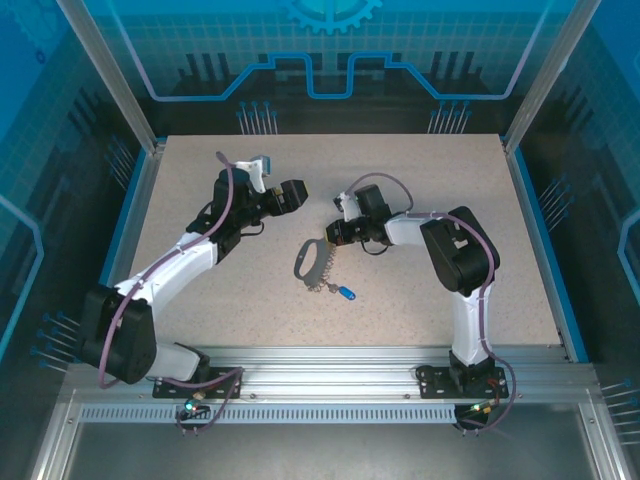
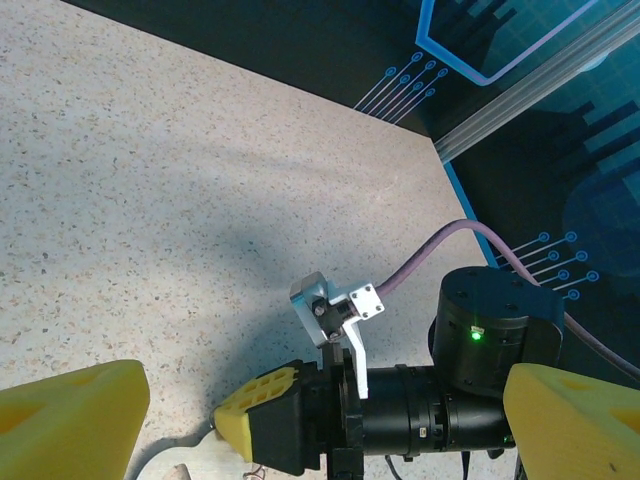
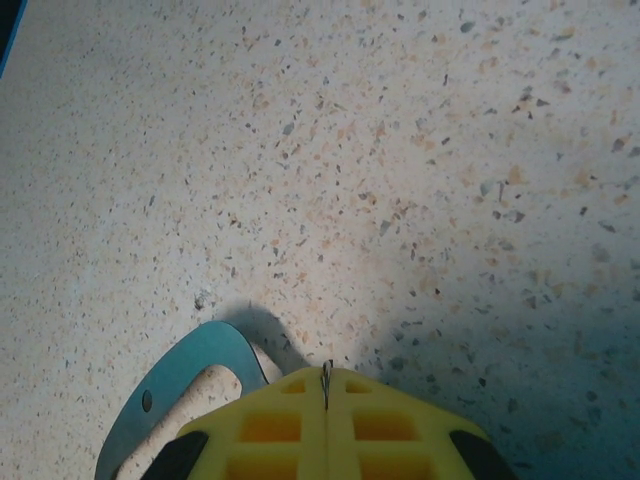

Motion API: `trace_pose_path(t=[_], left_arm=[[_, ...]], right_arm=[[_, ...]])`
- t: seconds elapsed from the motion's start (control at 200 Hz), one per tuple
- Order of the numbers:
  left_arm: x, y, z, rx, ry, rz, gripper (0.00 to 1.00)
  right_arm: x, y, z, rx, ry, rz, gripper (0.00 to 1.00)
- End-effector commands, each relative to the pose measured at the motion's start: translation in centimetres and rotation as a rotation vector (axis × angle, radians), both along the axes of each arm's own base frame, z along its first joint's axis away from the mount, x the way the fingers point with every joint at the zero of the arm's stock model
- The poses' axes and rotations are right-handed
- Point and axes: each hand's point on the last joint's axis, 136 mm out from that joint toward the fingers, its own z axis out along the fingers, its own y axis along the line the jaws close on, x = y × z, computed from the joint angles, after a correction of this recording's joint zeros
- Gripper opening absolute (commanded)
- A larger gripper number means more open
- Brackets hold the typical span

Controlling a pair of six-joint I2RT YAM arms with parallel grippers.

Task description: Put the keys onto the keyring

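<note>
Keyring (image 1: 306,262): probably stiff, light; right gripper (image 3: 326,392) pinched on its thin metal, left gripper (image 1: 292,195) spread wide; grasp key (image 1: 347,293) by stiff blue head.

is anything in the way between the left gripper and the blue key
Yes, likely. The right gripper, shut on a thin metal part of the keyring, sits roughly on the line from the open left gripper to the key, and the keyring's dark plate lies there too.
</note>
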Motion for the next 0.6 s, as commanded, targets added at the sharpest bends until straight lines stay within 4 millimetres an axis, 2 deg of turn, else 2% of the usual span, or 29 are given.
trace_pose_path(t=[0.0, 0.14, 0.29, 0.46, 0.595], left_arm=[[0.2, -0.1, 0.4, -0.017, -0.013, -0.013, 0.93], [0.3, -0.1, 0.7, -0.013, -0.012, -0.013, 0.93], [0.2, 0.2, 1.1, -0.008, -0.014, -0.002, 0.93], [0.0, 1.2, 2.5, 0.0, -0.049, 0.0, 0.93], [0.1, 1.9, 3.7, -0.01, -0.086, -0.023, 0.88]], right_arm=[[1.4, 0.8, 2.0, 0.036, -0.034, 0.002, 0.0], [2.4, 1.6, 5.6, 0.084, -0.072, 0.017, 0.0], [2.8, 2.4, 11.1, 0.139, -0.144, 0.073, 0.0], [2.4, 3.0, 17.3, 0.205, -0.236, 0.151, 0.0], [2.1, 3.1, 21.6, 0.264, -0.304, 0.209, 0.0]])
